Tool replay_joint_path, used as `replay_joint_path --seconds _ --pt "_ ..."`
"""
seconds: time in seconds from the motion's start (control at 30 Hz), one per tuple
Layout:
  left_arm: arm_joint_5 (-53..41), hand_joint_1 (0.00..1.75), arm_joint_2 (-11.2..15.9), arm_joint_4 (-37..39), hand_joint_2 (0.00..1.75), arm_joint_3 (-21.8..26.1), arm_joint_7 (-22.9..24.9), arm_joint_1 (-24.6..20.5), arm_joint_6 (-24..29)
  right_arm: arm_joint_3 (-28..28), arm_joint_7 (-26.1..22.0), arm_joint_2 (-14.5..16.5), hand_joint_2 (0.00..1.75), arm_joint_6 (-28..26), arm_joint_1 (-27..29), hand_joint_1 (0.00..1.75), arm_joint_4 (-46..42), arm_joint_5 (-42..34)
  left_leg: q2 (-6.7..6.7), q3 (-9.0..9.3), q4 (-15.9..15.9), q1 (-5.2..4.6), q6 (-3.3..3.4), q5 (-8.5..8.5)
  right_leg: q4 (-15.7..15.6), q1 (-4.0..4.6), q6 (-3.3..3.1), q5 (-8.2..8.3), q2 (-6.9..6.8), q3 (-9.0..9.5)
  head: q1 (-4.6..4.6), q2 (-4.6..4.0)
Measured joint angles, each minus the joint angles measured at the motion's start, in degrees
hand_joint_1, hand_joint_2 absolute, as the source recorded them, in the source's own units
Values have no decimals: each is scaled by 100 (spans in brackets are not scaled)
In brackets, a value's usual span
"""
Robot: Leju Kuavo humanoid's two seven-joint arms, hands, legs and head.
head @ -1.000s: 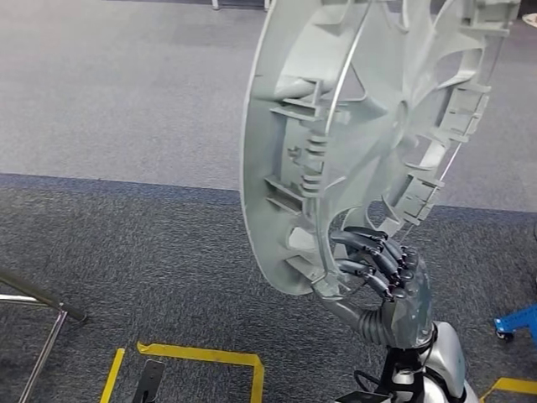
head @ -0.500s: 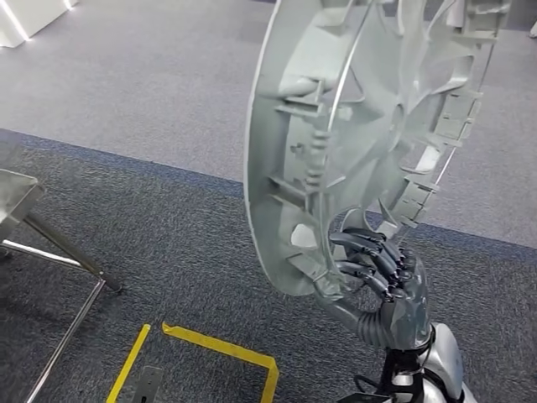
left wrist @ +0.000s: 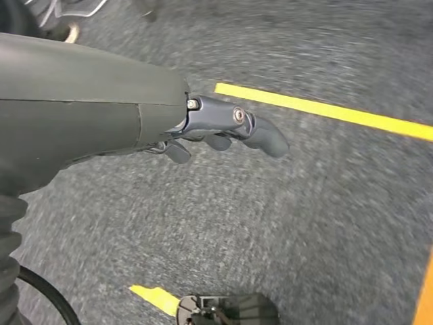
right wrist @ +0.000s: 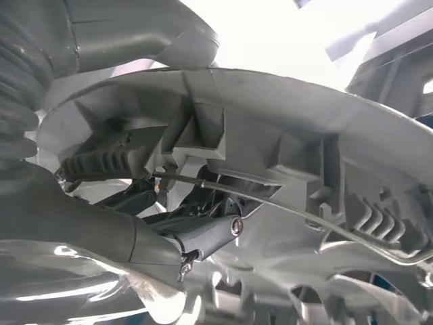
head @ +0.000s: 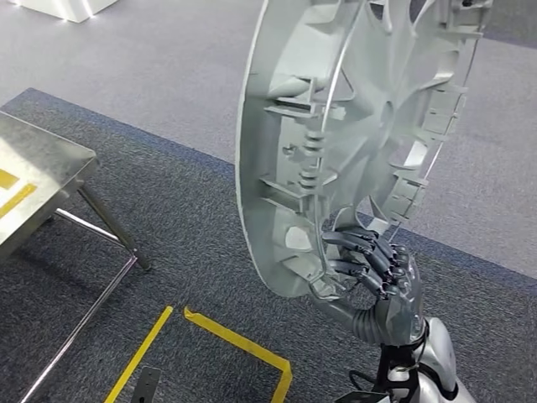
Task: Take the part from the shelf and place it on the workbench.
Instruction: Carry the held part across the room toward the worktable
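1. Your right hand [head: 380, 281] grips the part [head: 341, 126], a large round silver-grey wheel-cover-like disc with ribs and spokes on its inner face, held up on edge in front of the head camera.
2. The dark fingers [head: 361, 252] curl over the part's lower rim, so that hand is closed on it. In the right wrist view the same fingers [right wrist: 204, 233] reach in among the ribs and clips of the part [right wrist: 286, 135], beside a thin wire ring that runs along its rim.
3. The part is up in the air, well clear of the floor [head: 164, 218] and apart from the desk [head: 44, 168]. Its inner, ribbed side faces you and it leans a little to the right.
4. The desk is a metal-topped one at the far left of the head view, with yellow marks on its top and slanted metal legs under it. It stands on dark grey carpet.
5. Yellow tape lines [head: 241, 340] lie on the carpet below the part, forming a corner.
6. Your left hand [left wrist: 224, 128] hangs over the carpet with nothing in it. Its fingers [left wrist: 260, 135] look loosely extended, though the wrist view shows them side-on, so you cannot be sure how far apart they are.
7. A yellow tape line [left wrist: 327, 108] crosses the carpet beyond that hand.
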Motion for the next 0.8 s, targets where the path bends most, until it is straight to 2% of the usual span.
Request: replay_joint_path --seconds 0.03,0.07,0.1,0.13,0.17,0.2,0.23,0.3,0.33,0.37,0.47,0.53,0.57,0.63,0.67,0.7,0.73,0.77,0.8 --pt "60 0 -13 0 175 36 -32 -7 27 -1 -89 1 175 58 -73 175 53 -149 -35 9 -15 12 40 7 179 -10 17 -116 142 -83 9 0" --pt "114 0 -32 0 175 79 -71 -17 58 -3 -171 2 175 116 -153 175 127 -276 -65 15 -24 19 73 10 494 -18 24 -282 311 -242 19 -1" --pt "150 0 -56 0 175 119 -105 -27 81 -4 -237 5 175 166 -222 175 215 -366 -99 13 -24 13 95 6 905 -16 21 -461 444 -446 25 -1" --pt "171 0 -83 0 175 149 -119 -32 93 -4 -276 9 175 204 -266 175 299 -407 -137 13 -24 5 109 1 1309 -13 19 -600 501 -664 28 -1" --pt "179 0 -106 0 175 172 -112 -26 98 -4 -302 19 175 232 -291 175 383 -429 -178 16 -22 -5 117 -3 1580 -10 14 -646 522 -831 27 -1" --pt "182 0 -124 0 175 186 -87 -13 98 -3 -319 29 175 252 -307 175 452 -443 -219 21 -20 -13 121 -6 1638 -8 3 -575 528 -906 28 -1" --pt "182 0 -136 0 175 199 -61 4 98 -4 -330 38 175 264 -323 175 511 -456 -256 31 -17 -18 123 -9 1460 -7 -15 -390 529 -870 28 -1" --pt "182 0 -145 1 175 225 -25 36 102 -6 -353 52 175 275 -359 175 588 -491 -316 49 -9 -28 113 -22 714 0 -66 75 533 -587 27 -1" --pt "182 0 -145 1 175 241 -20 47 105 -8 -365 56 175 277 -375 175 611 -512 -338 44 3 -37 99 -26 370 8 -89 214 535 -433 26 0" --pt "183 0 -144 2 175 257 -16 56 110 -9 -377 64 175 280 -387 175 628 -528 -352 29 12 -42 76 -24 163 18 -107 270 538 -339 21 0" --pt "188 0 -127 2 175 296 -23 80 115 -25 -390 95 175 288 -399 175 670 -526 -367 -8 20 -37 -3 -9 35 27 -154 263 542 -282 16 -1" --pt "192 0 -104 2 175 318 -46 77 111 -50 -383 120 175 288 -406 175 699 -499 -357 -60 165 -28 -73 -122 -11 0 -201 286 512 -245 8 -1" --pt "194 0 -94 2 175 330 -56 68 104 -59 -380 137 175 287 -415 175 713 -489 -348 -162 404 -18 -108 -263 -31 -14 -225 292 483 -225 -2 -1" --pt "195 0 -88 2 175 350 -83 57 76 -64 -379 166 175 286 -431 175 744 -466 -333 -497 1144 6 -160 -600 -34 -15 -250 282 421 -208 -13 -1" --pt "196 0 -85 2 175 359 -101 57 61 -63 -380 174 175 286 -432 175 760 -447 -330 -648 1459 17 -174 -697 -33 -14 -257 275 388 -201 -12 -1" --pt "197 0 -82 2 175 367 -119 58 49 -61 -381 181 175 286 -431 175 776 -429 -325 -712 1587 25 -181 -681 -32 -14 -260 267 353 -190 -12 -1" --pt "198 0 -77 2 175 372 -132 58 44 -59 -382 188 175 286 -430 175 791 -416 -311 -670 1490 31 -181 -558 -31 -14 -256 257 315 -174 -13 -1" --pt "200 0 -71 2 175 376 -139 55 42 -57 -383 196 175 287 -429 175 804 -409 -268 -521 1178 34 -173 -353 -31 -14 -246 241 274 -149 -13 -1" --pt "200 0 -66 2 175 378 -142 50 42 -58 -382 202 175 287 -430 175 812 -407 -164 -326 776 27 -161 -162 -32 -11 -229 222 234 -123 -13 -1"
